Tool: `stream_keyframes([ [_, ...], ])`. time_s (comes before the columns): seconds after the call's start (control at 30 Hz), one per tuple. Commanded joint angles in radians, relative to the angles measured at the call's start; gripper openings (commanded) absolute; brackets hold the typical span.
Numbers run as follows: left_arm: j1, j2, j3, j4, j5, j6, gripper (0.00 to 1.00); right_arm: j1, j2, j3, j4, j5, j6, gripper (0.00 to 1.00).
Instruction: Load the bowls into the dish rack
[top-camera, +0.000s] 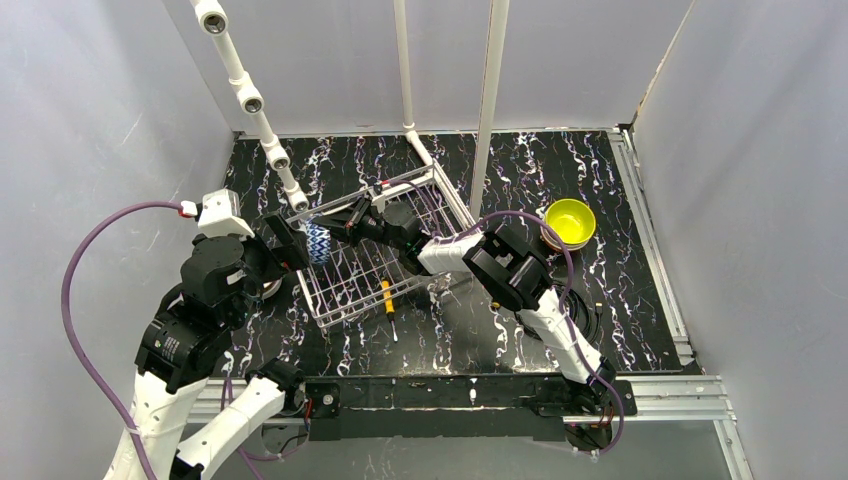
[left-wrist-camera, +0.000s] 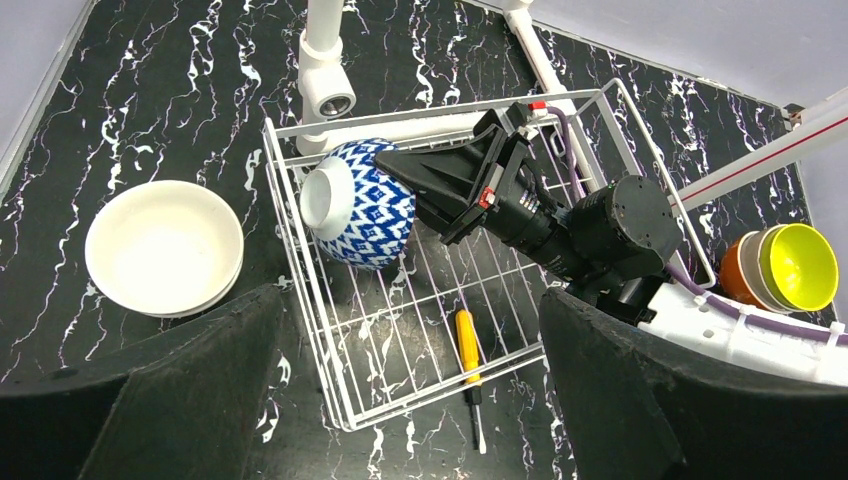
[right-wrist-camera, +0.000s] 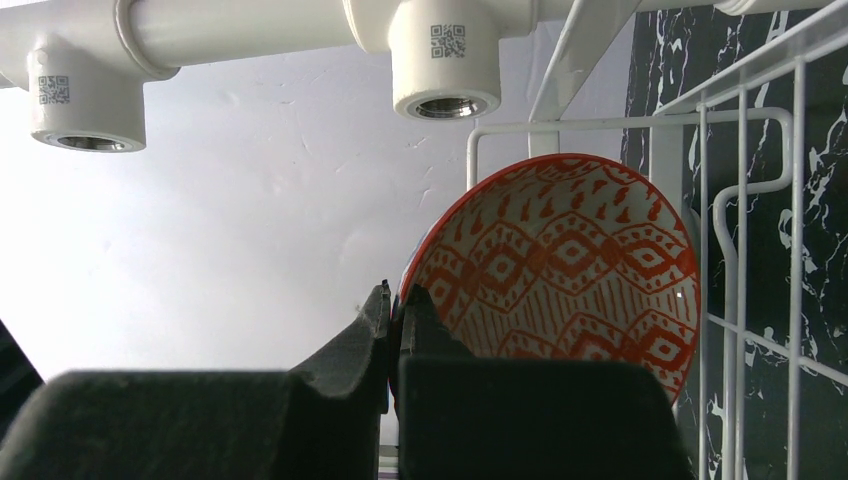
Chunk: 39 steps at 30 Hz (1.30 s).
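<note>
The white wire dish rack (top-camera: 405, 262) sits mid-table. A blue-white patterned bowl (left-wrist-camera: 362, 205) with a red patterned inside (right-wrist-camera: 570, 270) stands on its side at the rack's far left corner (left-wrist-camera: 290, 215). My right gripper (right-wrist-camera: 397, 300) is shut on its rim, one finger inside and one outside. My left gripper (left-wrist-camera: 410, 400) hovers open by the rack's far left corner, holding nothing. A white bowl (left-wrist-camera: 165, 247) rests on the table left of the rack. The yellow-green bowl (top-camera: 569, 223) tops a stack with tan and orange bowls (left-wrist-camera: 745, 272) to the right.
A yellow-handled screwdriver (left-wrist-camera: 467, 350) lies across the rack's near edge. White pipes (top-camera: 255, 110) with open fittings slant over the rack's far left side, close above the held bowl (top-camera: 318, 242). Two more white pipes (top-camera: 490, 90) stand behind the rack. Grey walls enclose the table.
</note>
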Motion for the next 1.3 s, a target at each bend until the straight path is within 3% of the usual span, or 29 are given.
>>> stream_keyframes([
  [0.0, 0.001, 0.001, -0.006, -0.013, -0.008, -0.006, 0.98, -0.005, 0.050, -0.020, 0.100, 0.011, 0.033, 0.04],
  [0.33, 0.002, -0.005, -0.014, -0.016, -0.014, -0.005, 0.98, 0.011, -0.002, -0.056, 0.044, -0.001, -0.180, 0.04],
  [0.97, 0.002, -0.012, -0.017, -0.020, -0.031, 0.008, 0.98, 0.036, -0.032, -0.096, -0.089, -0.029, -0.035, 0.07],
  [1.27, 0.003, -0.004, -0.022, -0.008, -0.035, 0.007, 0.98, 0.045, -0.045, -0.104, -0.056, -0.079, 0.073, 0.08],
])
